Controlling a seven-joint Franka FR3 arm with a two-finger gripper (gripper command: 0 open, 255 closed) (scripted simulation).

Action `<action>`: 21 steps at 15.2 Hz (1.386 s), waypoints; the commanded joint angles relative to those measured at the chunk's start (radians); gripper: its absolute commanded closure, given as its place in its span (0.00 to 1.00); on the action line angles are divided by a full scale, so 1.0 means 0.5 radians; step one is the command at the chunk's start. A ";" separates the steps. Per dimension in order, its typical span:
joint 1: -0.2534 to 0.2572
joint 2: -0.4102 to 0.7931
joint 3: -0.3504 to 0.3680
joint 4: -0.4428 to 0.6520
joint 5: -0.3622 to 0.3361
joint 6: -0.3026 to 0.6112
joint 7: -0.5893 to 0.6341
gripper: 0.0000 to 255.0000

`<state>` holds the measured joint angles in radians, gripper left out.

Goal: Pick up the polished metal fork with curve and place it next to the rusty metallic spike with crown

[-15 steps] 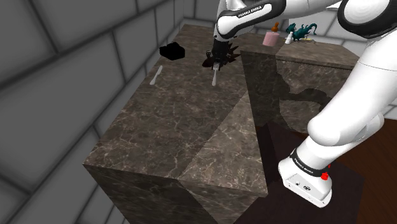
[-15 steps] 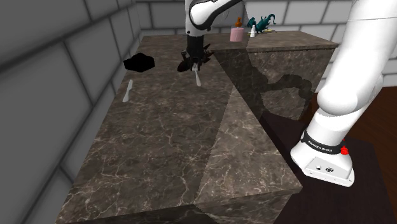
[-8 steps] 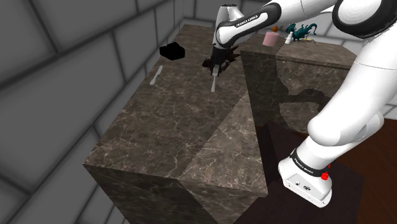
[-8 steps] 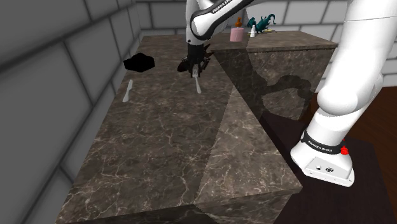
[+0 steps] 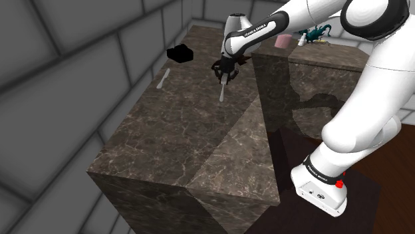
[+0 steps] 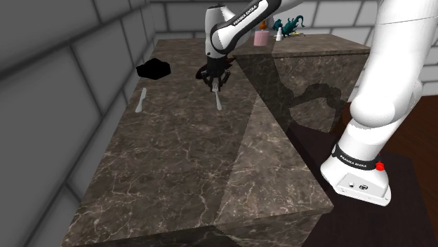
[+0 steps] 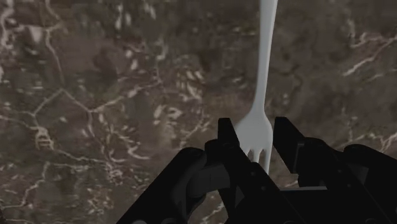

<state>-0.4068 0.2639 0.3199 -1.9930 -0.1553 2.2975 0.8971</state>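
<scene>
Claw (image 7: 254, 129) clasping white fork (image 7: 266, 57), over counter (image 7: 95, 95)

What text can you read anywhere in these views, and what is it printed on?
"FRANKA EMIKA": white lettering on a black band on the white arm link above the gripper.
Black band at the arm's foot: white lettering, too small to read.
No text on the fork or counter.

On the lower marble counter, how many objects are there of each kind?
Slim white utensils: 2
Black lumpy object: 1
Dark spiky object: 1
Total: 4
</scene>
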 commanded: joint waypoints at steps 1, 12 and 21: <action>0.000 0.001 0.000 -0.002 -0.001 0.003 0.001 1.00; -0.009 -0.079 0.014 0.035 0.040 -0.108 -0.026 0.00; -0.015 -0.144 0.024 0.077 0.073 -0.211 -0.048 0.00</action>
<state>-0.4142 0.1925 0.3317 -1.9540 -0.1190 2.1923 0.8733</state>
